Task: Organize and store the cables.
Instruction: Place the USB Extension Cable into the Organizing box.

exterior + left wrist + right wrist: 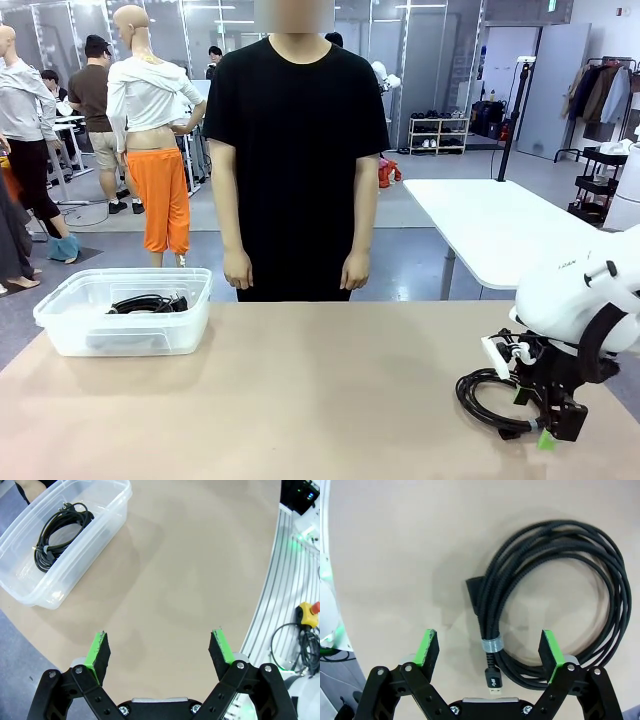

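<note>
A black coiled cable [555, 605] with a pale tie band [492, 644] and a USB plug [492, 682] lies flat on the tan table at the front right [490, 400]. My right gripper [490, 650] hangs open just above it, its green pads on either side of the banded stretch. It shows low over the coil in the front view [545, 425]. More black coiled cable [57, 530] lies inside the clear plastic bin [107, 527], also seen at the table's left [150, 302]. My left gripper [160, 647] is open over bare table, away from the bin.
A person in a black shirt [295, 150] stands at the far side with hands hanging down. The clear bin [70, 335] stands on the left of the tan table [320, 390]. A white table [490, 220] is behind on the right.
</note>
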Tool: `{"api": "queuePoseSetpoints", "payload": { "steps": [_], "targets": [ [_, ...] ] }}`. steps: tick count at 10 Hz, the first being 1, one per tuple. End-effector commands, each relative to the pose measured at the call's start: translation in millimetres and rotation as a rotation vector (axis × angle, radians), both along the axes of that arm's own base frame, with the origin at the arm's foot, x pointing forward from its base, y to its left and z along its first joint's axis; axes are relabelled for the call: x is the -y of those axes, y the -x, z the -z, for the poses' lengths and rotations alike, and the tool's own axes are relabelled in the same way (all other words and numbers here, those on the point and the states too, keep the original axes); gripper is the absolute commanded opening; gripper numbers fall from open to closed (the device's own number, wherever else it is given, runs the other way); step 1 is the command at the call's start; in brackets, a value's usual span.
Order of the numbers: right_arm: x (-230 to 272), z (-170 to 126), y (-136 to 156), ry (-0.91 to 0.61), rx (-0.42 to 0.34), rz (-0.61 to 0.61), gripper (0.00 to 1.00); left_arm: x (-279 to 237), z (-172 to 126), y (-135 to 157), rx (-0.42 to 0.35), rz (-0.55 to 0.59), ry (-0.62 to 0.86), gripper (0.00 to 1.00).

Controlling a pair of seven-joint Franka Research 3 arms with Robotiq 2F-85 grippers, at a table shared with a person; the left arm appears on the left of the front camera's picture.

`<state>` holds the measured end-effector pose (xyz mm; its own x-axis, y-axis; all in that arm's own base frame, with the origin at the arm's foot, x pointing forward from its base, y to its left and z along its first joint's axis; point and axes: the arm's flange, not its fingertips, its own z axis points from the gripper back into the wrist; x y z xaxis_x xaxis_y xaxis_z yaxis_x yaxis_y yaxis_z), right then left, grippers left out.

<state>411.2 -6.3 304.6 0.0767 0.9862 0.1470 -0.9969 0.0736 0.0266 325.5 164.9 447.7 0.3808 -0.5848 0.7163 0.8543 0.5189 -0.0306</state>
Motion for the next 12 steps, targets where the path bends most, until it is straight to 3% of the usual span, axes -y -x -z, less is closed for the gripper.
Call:
{"api": "queuePoseSetpoints", "payload": {
  "steps": [1, 2, 3, 4, 5, 6, 9, 12],
  "targets": [
    [-4, 7, 1, 0.044, 0.004, 0.046, 1.00, 0, 2, 1, 0.016, 0.016, 0.019, 1.00],
    [-2, 9, 0, 0.042, 0.002, 0.048, 1.00, 0, 2, 1, 0.016, 0.016, 0.019, 1.00],
    [-1, 9, -2, 0.036, 0.014, 0.053, 0.88, 0, 2, 1, 0.016, 0.016, 0.019, 1.00],
    [0, 8, -2, 0.023, 0.020, 0.055, 0.41, 0, 2, 1, 0.016, 0.016, 0.019, 1.00],
    [0, 7, -1, 0.026, 0.027, 0.054, 0.29, 0, 2, 1, 0.016, 0.016, 0.019, 1.00],
    [0, 6, -1, 0.027, 0.027, 0.054, 0.00, 0, 2, 1, 0.016, 0.016, 0.019, 1.00],
    [-5, 0, 0, 0.038, 0.044, 0.035, 0.04, 0, 2, 1, 0.016, 0.016, 0.019, 1.00],
    [-11, -17, -5, 0.047, 0.074, 0.020, 0.00, 0, 2, 1, 0.016, 0.016, 0.019, 1.00]
  ]
}}
